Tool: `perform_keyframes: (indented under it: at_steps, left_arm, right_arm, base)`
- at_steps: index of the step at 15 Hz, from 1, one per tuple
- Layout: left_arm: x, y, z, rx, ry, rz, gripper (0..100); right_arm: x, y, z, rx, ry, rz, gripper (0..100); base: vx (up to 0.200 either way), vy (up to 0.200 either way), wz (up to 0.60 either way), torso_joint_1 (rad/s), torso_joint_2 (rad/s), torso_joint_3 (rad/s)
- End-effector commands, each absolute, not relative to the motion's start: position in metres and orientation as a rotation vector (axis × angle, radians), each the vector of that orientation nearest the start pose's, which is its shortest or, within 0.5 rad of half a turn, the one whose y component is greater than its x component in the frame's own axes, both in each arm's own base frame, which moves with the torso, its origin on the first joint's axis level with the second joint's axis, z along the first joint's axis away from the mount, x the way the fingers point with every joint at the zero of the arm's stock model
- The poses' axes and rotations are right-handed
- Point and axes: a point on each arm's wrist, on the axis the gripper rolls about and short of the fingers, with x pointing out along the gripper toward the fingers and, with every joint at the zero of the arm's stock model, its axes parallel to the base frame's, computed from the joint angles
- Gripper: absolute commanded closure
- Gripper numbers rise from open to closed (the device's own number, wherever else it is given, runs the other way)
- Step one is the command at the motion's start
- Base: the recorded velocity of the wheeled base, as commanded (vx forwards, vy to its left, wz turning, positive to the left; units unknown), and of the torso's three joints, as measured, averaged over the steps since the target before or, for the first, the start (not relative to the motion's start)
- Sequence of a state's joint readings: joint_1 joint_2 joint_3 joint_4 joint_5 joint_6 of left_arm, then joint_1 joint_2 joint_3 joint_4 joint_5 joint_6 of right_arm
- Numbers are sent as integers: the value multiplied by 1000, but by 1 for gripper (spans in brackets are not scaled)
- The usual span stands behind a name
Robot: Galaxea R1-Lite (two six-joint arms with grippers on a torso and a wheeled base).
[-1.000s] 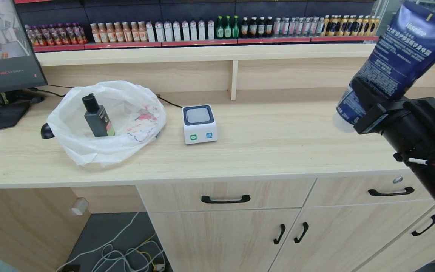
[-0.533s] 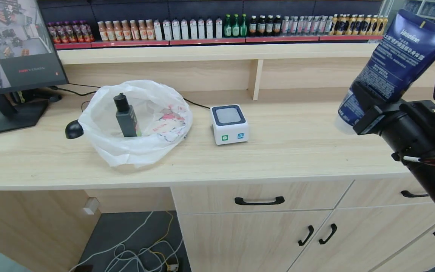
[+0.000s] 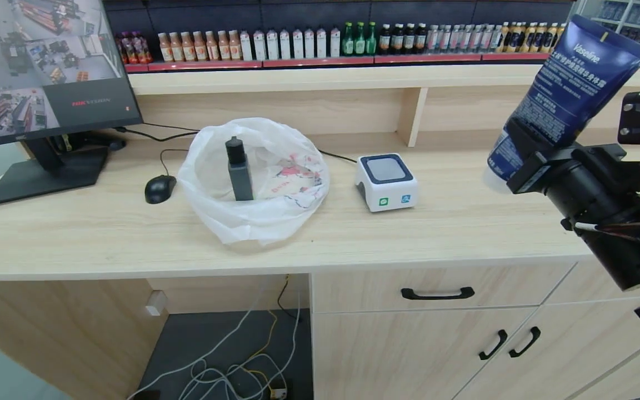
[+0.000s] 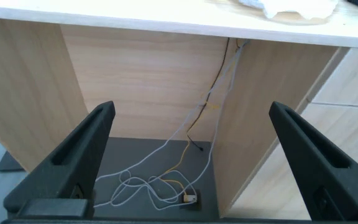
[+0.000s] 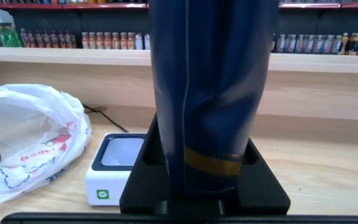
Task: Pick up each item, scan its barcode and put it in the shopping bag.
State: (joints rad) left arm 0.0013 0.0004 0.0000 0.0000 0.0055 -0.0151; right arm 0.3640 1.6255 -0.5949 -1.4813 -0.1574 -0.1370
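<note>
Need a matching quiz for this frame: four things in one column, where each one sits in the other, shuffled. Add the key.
Things
1. tube
2. bottle
3. scanner
4. mouse

Places
A. on the counter, left of the bag
B. held in the right gripper, up off the counter
C. upright inside the bag
D. on the counter, right of the bag

Pairs: 1-B, 2-C, 3-D, 4-A
</note>
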Motion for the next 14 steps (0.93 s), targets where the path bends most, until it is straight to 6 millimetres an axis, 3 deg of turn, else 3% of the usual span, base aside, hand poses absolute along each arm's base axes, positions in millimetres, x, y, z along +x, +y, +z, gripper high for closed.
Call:
perform_keyframes:
  at_steps: [1,7,10,14]
  left_arm:
    - [-23,0,75,-15,0,8,0]
    - [-23,0,75,-15,0,8,0]
    - [-23,0,75,-9,0,8,0]
    - [-23,0,75,-9,0,8,0]
  right_arm:
    - [246,91,226,-27,-423,188,100]
    - [244,92,214,-40,-389,235,100]
    - [255,96,209,42,-389,254,100]
    - [261,95,209,27,-399,246,100]
  base:
    - [0,200,0,2,2,-2]
    - [0,200,0,6,2,3]
    - [0,0,0,0,0,0]
    - [0,0,0,0,0,0]
